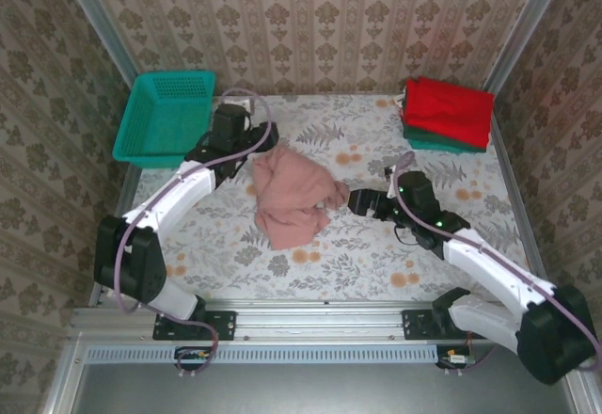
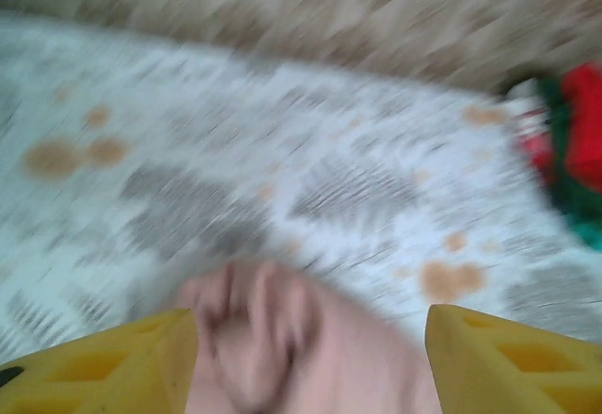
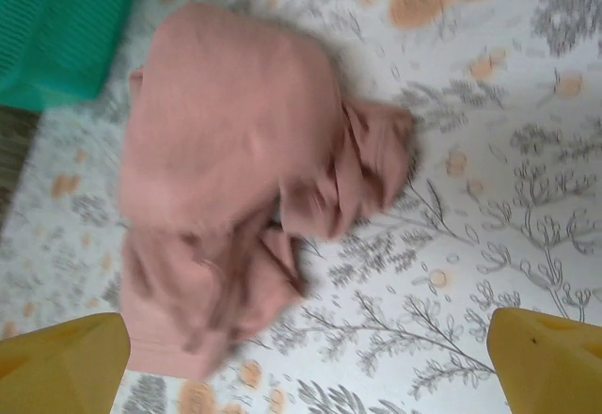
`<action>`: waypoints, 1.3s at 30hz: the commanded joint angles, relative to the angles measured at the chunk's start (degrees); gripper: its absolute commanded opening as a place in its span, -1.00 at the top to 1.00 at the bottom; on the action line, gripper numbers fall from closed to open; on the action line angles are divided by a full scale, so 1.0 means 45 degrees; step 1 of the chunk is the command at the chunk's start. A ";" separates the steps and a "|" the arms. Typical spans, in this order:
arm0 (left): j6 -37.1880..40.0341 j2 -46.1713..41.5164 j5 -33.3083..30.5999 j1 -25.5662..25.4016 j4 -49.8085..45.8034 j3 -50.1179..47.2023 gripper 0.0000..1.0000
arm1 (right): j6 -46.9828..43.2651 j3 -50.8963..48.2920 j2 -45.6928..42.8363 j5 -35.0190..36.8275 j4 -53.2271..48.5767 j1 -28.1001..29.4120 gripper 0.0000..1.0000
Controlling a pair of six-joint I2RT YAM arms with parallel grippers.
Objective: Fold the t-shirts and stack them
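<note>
Top cam: pink tee crumpled mid-table, red tee folded far right. Wrist cams: L gripper, R gripper fingers spread, nothing gripped.

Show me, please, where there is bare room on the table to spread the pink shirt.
Barest: the far strip of table between the teal basket and the folded stack, and the near strip, this side of the pink shirt. The centre is crowded: the shirt lies there with the left hand and right hand open at its sides.

Crumpled pink t-shirt on table, folded stack far right
</note>
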 commanded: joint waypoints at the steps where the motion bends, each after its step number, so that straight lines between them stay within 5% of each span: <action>1: 0.0042 -0.1166 -0.0548 0.0306 -0.1593 -0.0422 -0.43 | 0.0022 0.0654 0.1101 0.1362 -0.1222 0.0622 -0.92; 10: 0.0493 -0.3887 0.0517 -0.2288 -0.0537 -0.4417 -0.28 | -0.0130 0.1922 0.4277 0.1775 -0.0817 0.1721 -0.53; 15: 0.2607 -0.2002 0.1554 -0.2792 0.0316 -0.4592 -0.38 | -0.0070 0.3291 0.5955 0.1880 -0.0531 0.1785 -0.28; 23: 0.5792 -0.0181 0.2543 -0.2819 0.0254 -0.4021 -0.26 | -0.0517 0.5706 0.7989 0.2259 -0.1314 0.1756 -0.29; 27: 0.6698 0.0389 0.1693 -0.2700 -0.0043 -0.3712 -0.36 | -0.0697 0.6569 0.8987 0.2608 -0.1941 0.1765 -0.22; 34: 0.6919 0.1938 0.1631 -0.2272 -0.0481 -0.2371 0.02 | -0.0950 0.6767 0.9624 0.2486 -0.1923 0.1766 -0.07; 39: 0.6765 0.2131 0.1715 -0.2223 -0.0732 -0.1787 0.65 | -0.1118 0.7011 0.9926 0.2839 -0.2414 0.1746 0.25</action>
